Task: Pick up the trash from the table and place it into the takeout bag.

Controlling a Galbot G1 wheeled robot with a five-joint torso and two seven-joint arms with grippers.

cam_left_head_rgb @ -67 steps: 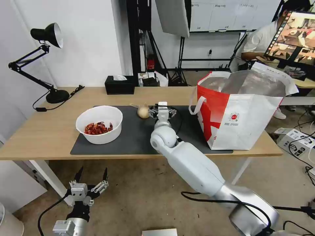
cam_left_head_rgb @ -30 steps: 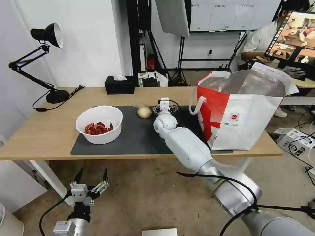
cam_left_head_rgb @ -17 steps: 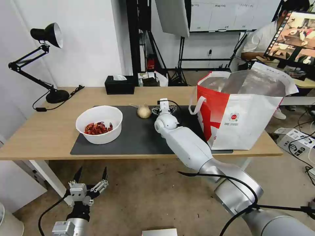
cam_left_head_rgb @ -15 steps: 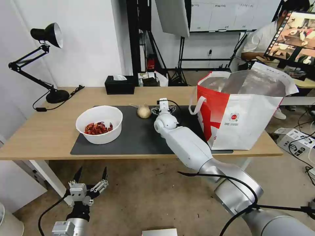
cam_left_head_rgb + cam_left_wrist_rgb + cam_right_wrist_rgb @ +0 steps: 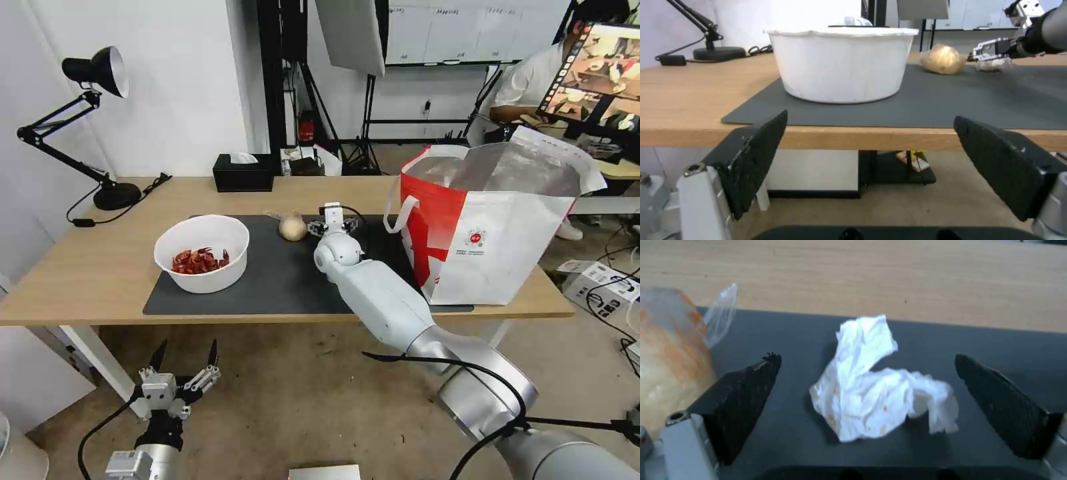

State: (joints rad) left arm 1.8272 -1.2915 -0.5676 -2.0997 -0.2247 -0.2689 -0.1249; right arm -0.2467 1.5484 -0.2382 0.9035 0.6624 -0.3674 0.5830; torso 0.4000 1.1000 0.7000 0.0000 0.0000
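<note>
In the head view, the right tool (image 5: 333,220) is stretched over the mat (image 5: 267,280) on the bench (image 5: 100,267), just beside the knotted bag (image 5: 293,227); the bowl (image 5: 201,253) stands to the left, the takeout bag (image 5: 493,227) to the right. The left tool (image 5: 187,363) is held released below the bench edge. In the left wrist view, bowl (image 5: 842,63) and bag (image 5: 942,59) are seen on the mat. In the right wrist view, the right tool (image 5: 867,406) is spread wide around the tissue (image 5: 876,393), not touching it.

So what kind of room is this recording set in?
Probably a lab or studio set up as a dining spot: a softbox light on stands, a monitor, and floor cables beside the table.
</note>
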